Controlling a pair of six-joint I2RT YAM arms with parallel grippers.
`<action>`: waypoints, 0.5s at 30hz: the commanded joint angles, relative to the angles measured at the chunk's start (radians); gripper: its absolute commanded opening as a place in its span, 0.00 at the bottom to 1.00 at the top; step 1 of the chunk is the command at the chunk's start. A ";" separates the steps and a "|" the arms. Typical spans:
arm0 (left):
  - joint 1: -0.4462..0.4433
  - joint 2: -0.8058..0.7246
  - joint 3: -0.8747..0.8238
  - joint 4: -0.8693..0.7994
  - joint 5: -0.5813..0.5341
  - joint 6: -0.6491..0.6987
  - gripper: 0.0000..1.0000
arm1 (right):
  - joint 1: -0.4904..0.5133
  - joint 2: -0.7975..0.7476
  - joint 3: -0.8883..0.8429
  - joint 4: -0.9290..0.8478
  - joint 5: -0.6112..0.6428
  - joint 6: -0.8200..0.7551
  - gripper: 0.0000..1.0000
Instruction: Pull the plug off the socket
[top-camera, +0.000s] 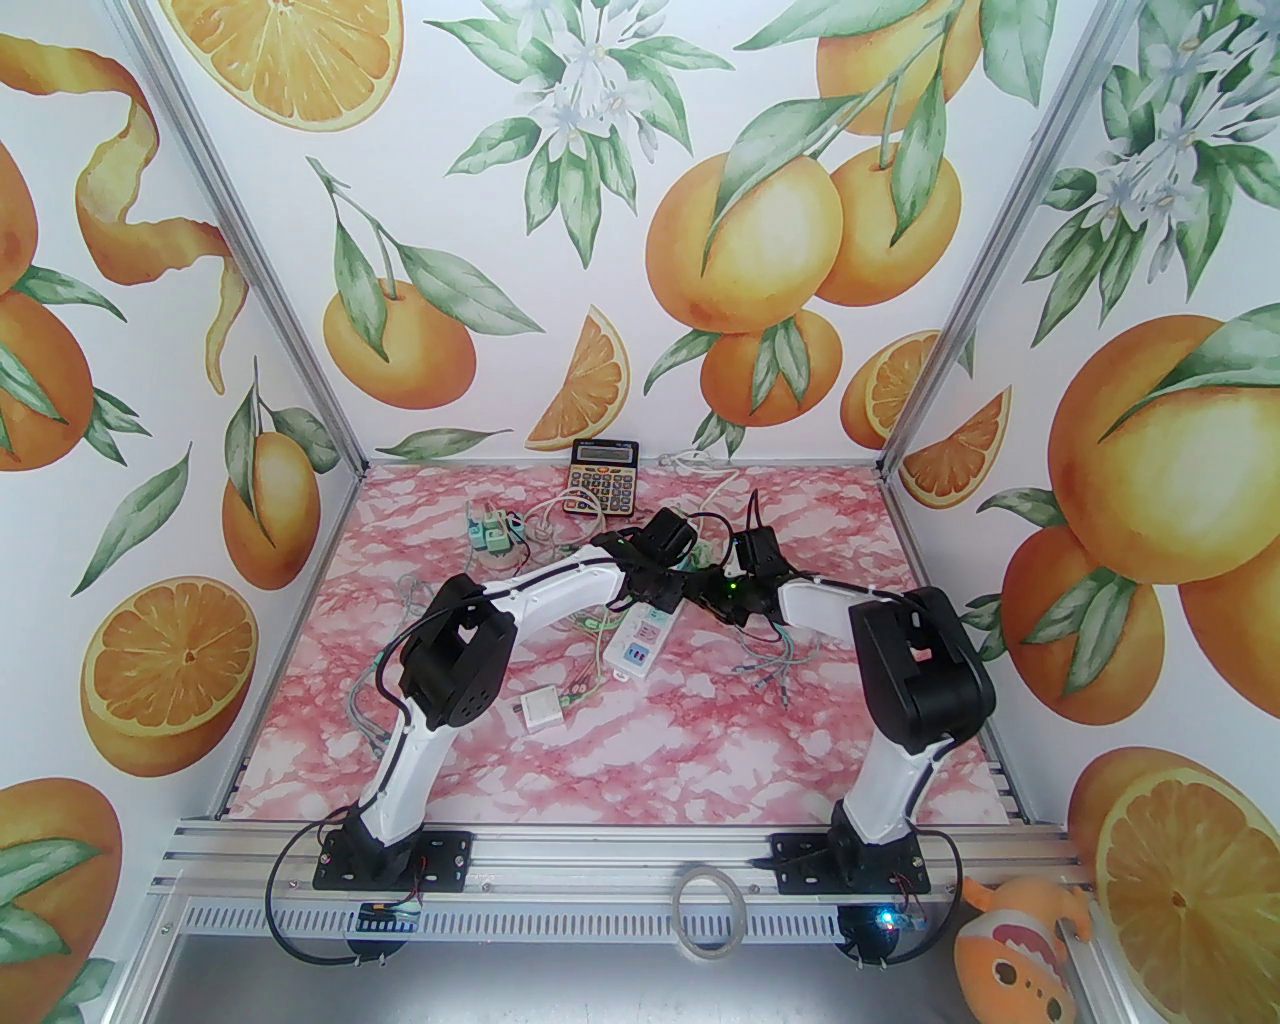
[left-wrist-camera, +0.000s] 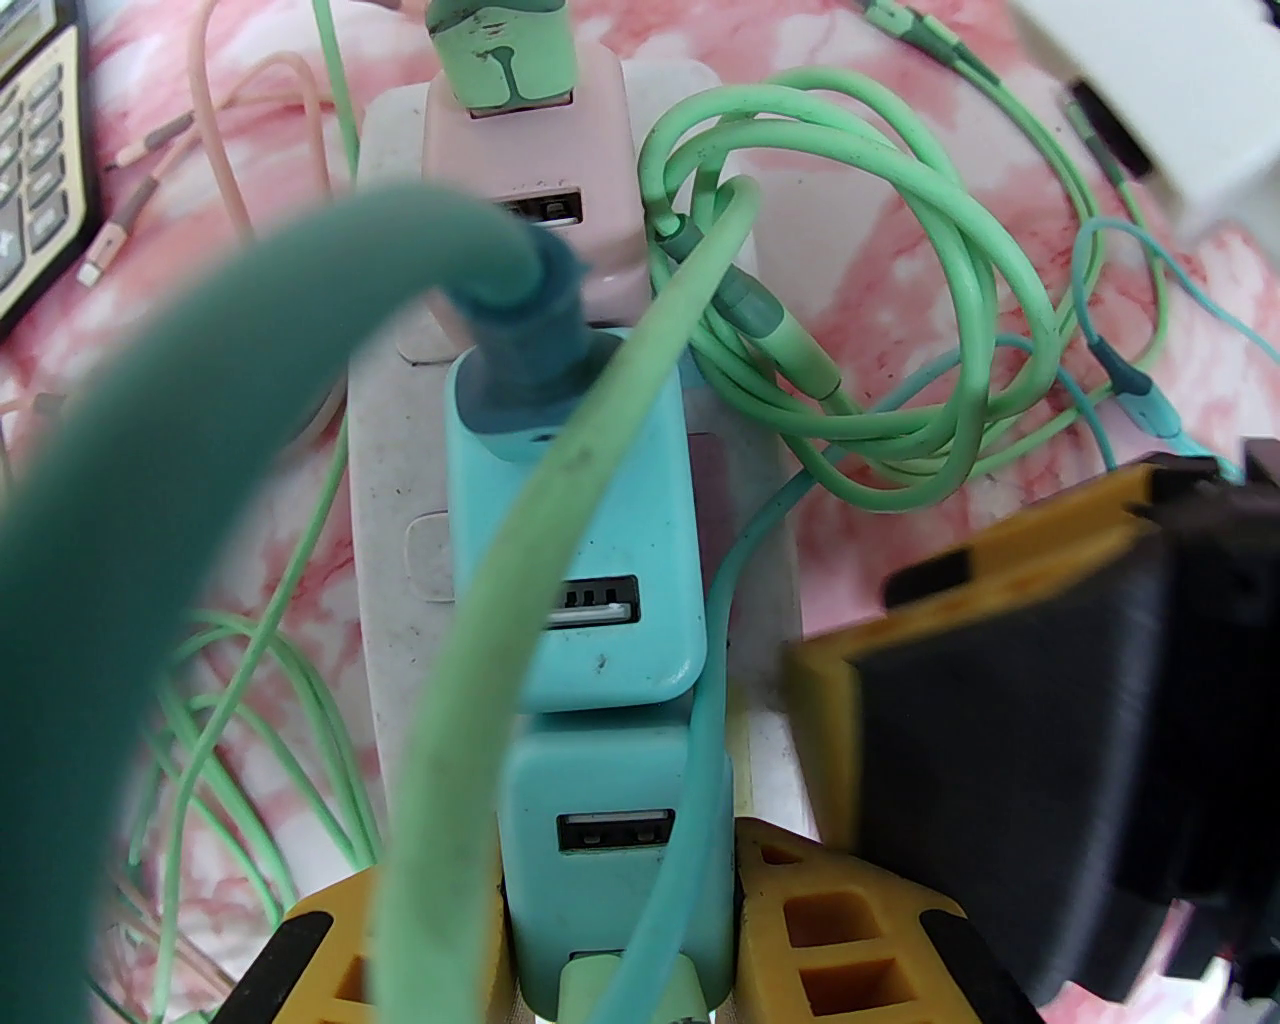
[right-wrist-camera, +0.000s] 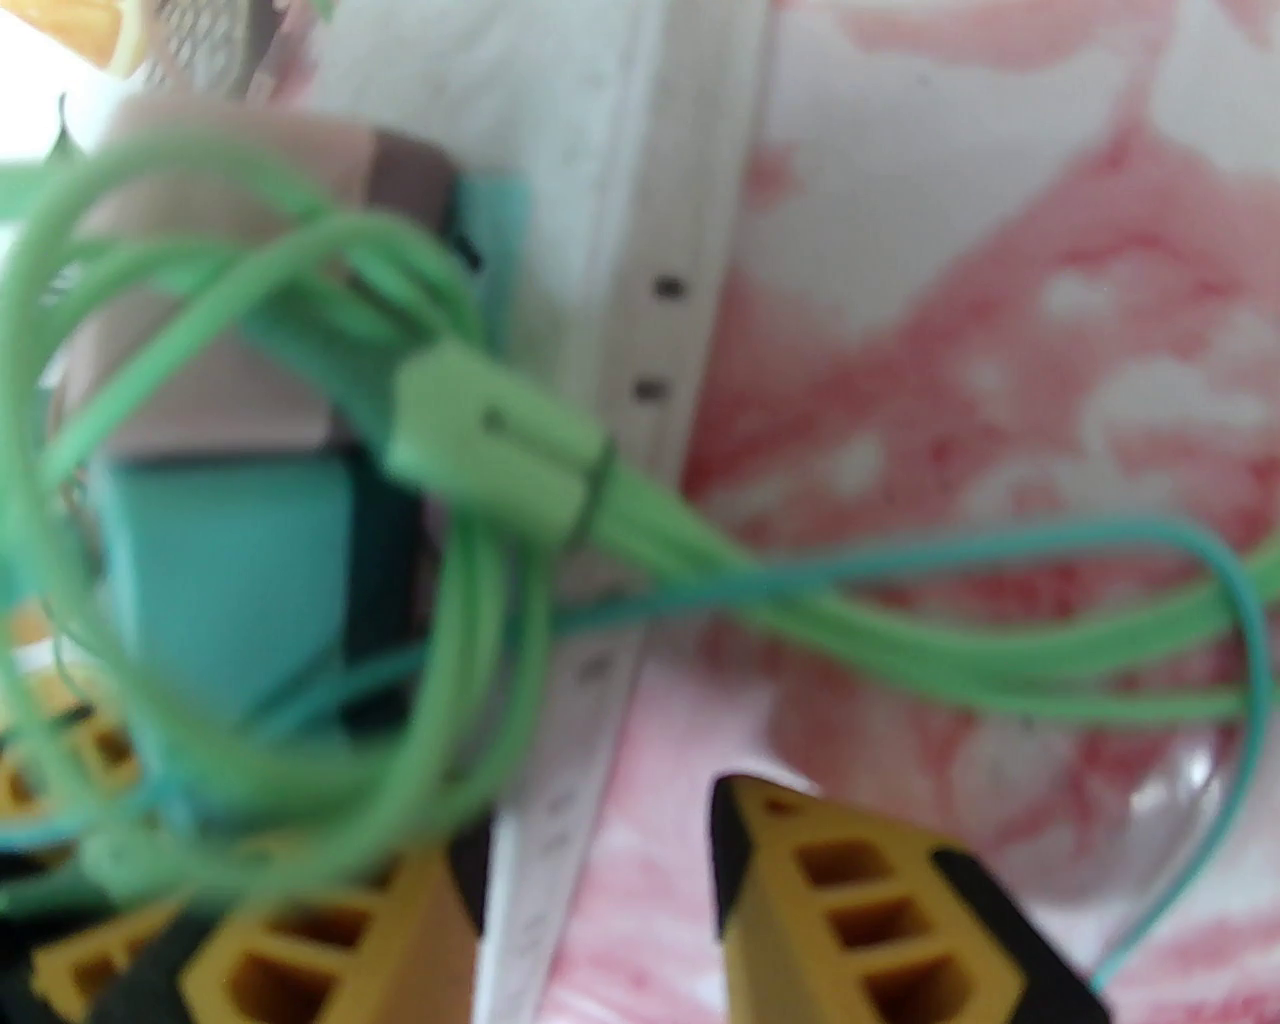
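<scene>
A white power strip, the socket (top-camera: 640, 645) (left-wrist-camera: 395, 520), lies mid-table with a pink plug (left-wrist-camera: 530, 150) and two teal plugs in a row on it. In the left wrist view, my left gripper (left-wrist-camera: 610, 900) is shut on the nearest teal plug (left-wrist-camera: 610, 800), one yellow finger on each side. A thick teal cable (left-wrist-camera: 200, 400) and green cables (left-wrist-camera: 900, 300) drape over the plugs. In the blurred right wrist view, my right gripper (right-wrist-camera: 590, 900) straddles the strip's long edge (right-wrist-camera: 650, 400), with a gap still visible at its right finger (right-wrist-camera: 850, 900). Both grippers (top-camera: 665, 595) (top-camera: 718, 590) meet over the strip's far end.
A calculator (top-camera: 603, 477) stands at the back edge. Loose green plugs (top-camera: 490, 530) lie at the back left, and a white adapter (top-camera: 540, 712) sits near the strip's front end. Thin cables (top-camera: 770, 670) trail right of the strip. A tape ring (top-camera: 708, 915) rests on the front rail.
</scene>
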 joint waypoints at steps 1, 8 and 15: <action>-0.006 0.004 0.034 -0.005 0.046 -0.008 0.24 | -0.016 0.042 0.038 0.052 -0.034 0.028 0.43; -0.007 -0.006 0.038 -0.015 0.047 -0.009 0.24 | -0.024 0.085 0.038 0.028 -0.026 0.018 0.37; -0.002 -0.018 0.089 -0.058 0.057 -0.013 0.23 | -0.023 0.094 0.018 -0.036 0.040 -0.020 0.35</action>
